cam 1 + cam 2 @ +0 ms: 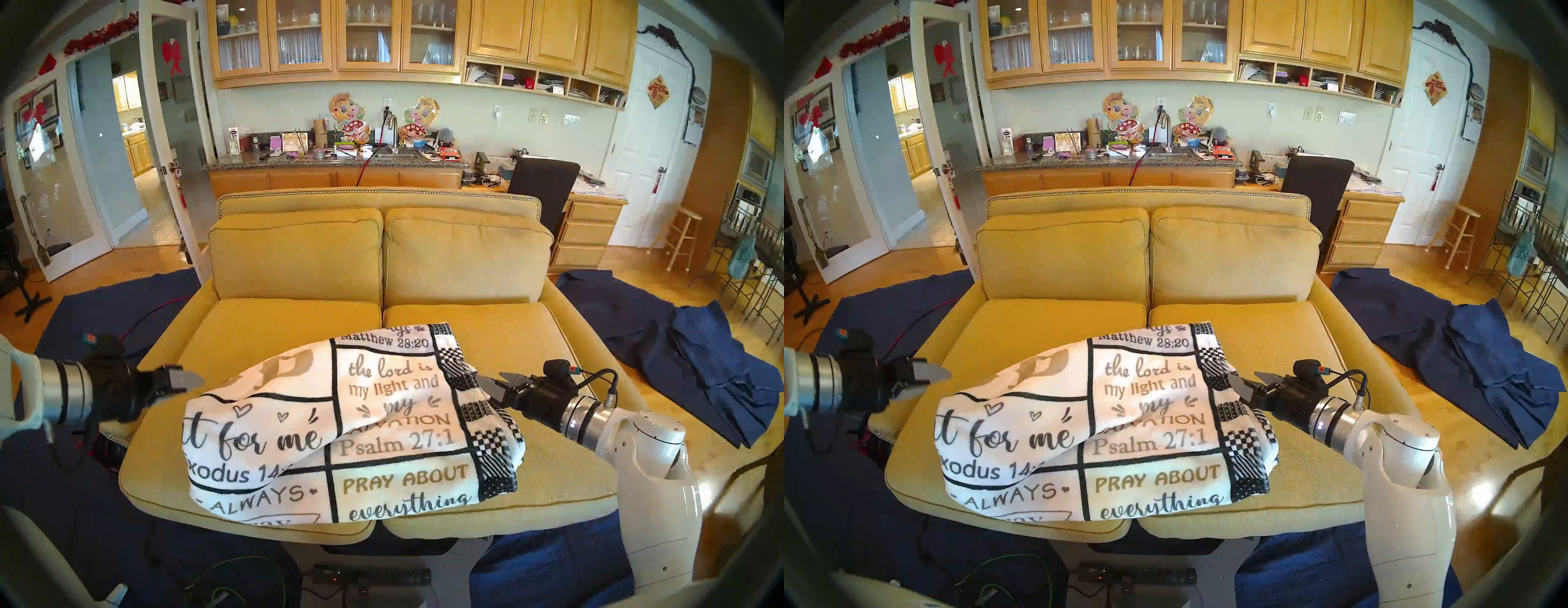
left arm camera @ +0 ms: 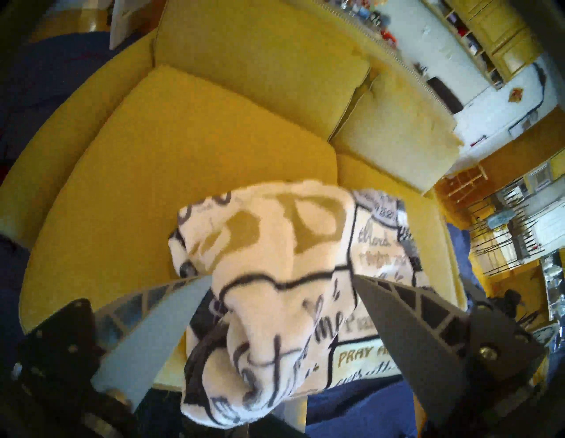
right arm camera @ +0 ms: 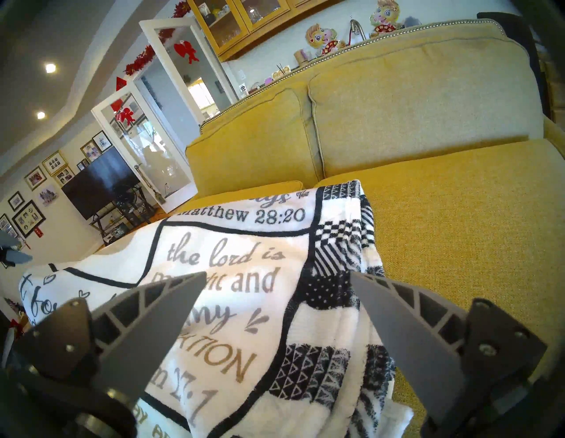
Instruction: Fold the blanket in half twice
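We see the blanket (image 1: 373,424) lying folded in a loose bundle on the sofa (image 1: 488,339) seat cushions (checkered border toward our right). Our left gripper (image 1: 186,384) hovers at its left edge, jaws spread and empty; our right gripper (image 1: 494,382) waits beside the border, jaws likewise apart.

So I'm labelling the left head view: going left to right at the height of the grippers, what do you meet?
left gripper → blanket → right gripper → bare sofa seat cushion → navy cloth on the floor.
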